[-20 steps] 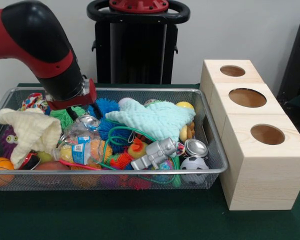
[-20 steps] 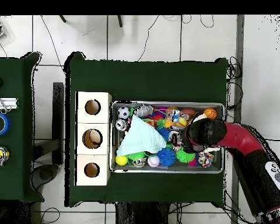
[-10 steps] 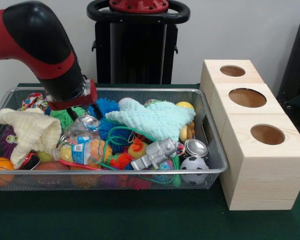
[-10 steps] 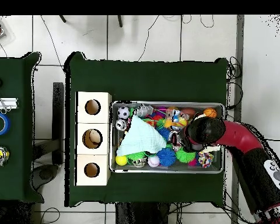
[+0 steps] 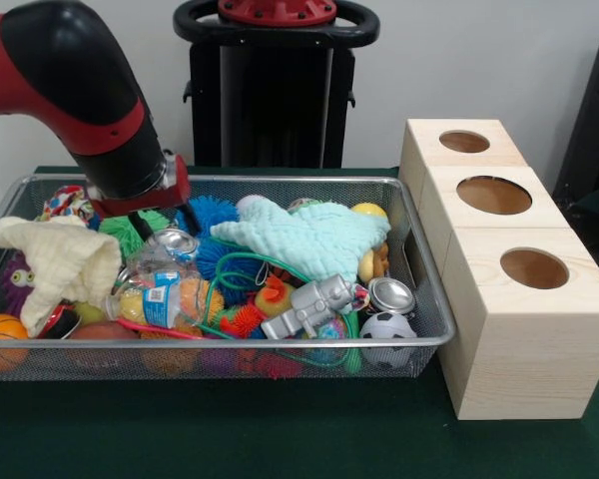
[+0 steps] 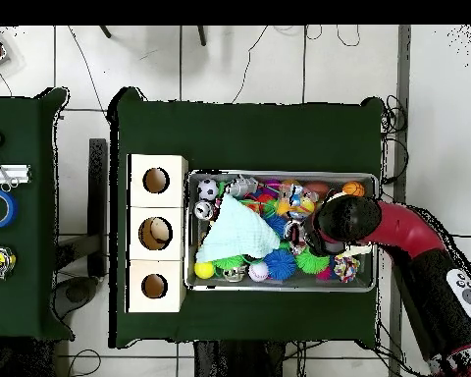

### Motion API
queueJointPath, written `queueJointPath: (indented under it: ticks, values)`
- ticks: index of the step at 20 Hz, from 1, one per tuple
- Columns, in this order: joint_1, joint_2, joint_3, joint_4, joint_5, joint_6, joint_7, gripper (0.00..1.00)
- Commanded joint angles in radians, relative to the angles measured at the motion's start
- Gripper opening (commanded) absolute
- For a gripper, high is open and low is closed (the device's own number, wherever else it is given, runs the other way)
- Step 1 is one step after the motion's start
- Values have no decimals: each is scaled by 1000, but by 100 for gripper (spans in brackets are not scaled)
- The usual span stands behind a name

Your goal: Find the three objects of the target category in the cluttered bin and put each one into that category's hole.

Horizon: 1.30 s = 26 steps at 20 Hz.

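A: Starting at the left of the front view, what worries you?

B: The arm hangs low over the bin's left half, its wrist just above the crushed plastic bottle and the small can. The gripper shows below the wrist, and I can tell that its two fingers are apart. If it presses down blind, I'd judge it could snag the cream cloth beside it or the green cord looping through the pile, and drag several things up at once.

A: And further right?

B: The mint cloth covers much of the middle, so targets may lie hidden under it. A lifted piece could also catch the rim on its way to the wooden boxes with their round holes.

A: How does the bin itself look?

B: A wide, shallow basket of silver mesh with a rounded rim, sitting on the green table just beside the boxes, packed with spiky balls, a silver figure, a little football and a small basketball.
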State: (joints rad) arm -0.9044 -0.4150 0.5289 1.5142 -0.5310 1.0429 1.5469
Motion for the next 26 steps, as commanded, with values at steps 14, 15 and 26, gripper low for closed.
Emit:
queueJointPath:
  ticks: [14,15,26]
  values:
    - [-33,-33,-20,-157,-23,-63,-37,100]
    - [-33,-29,-20,-160,-23,-66,-36,100]
    - [-35,-11,-14,-166,-48,-109,-53,100]
